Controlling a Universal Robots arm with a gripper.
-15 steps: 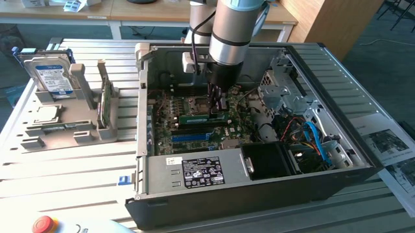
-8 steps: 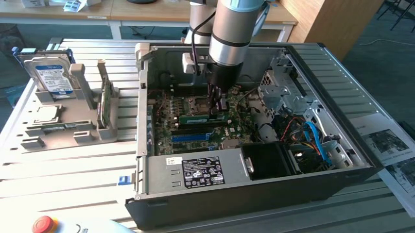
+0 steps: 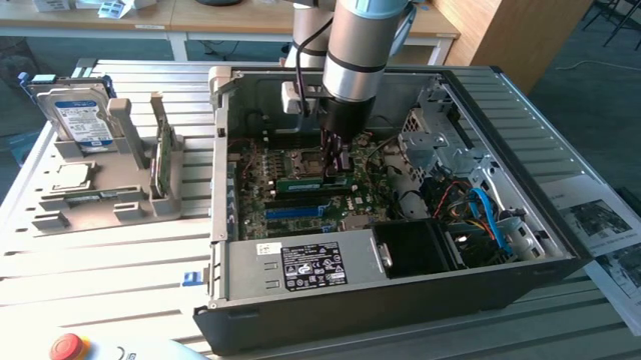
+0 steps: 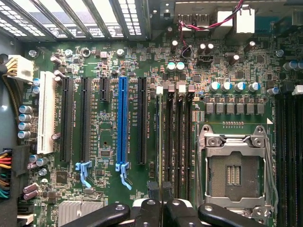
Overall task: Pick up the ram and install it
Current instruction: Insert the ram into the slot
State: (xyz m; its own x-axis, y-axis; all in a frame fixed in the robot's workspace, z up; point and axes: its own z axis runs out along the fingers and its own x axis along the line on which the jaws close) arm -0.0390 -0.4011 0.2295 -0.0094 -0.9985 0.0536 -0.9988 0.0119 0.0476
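Bright, even daylight on slatted surface (image 3: 110, 255); shadows soft. Computer case (image 3: 401, 315) interior dimmer, darkest around black fan shroud (image 3: 421, 251). Wrist view: motherboard (image 4: 142, 189) evenly lit, faint glare on socket frame (image 4: 235, 202); end effector (image 4: 161, 190) dark.

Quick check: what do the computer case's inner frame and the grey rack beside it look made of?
Inner frame: bare sheet metal, dull silver, with punched holes and folded edges. Grey rack: probably matte plastic; uniform colour, thick blocky uprights.

robotics lab: slotted aluminium bench (image 3: 120, 247), open pc case (image 3: 401, 300) under robot arm (image 3: 361, 45), desks (image 3: 230, 19) behind.
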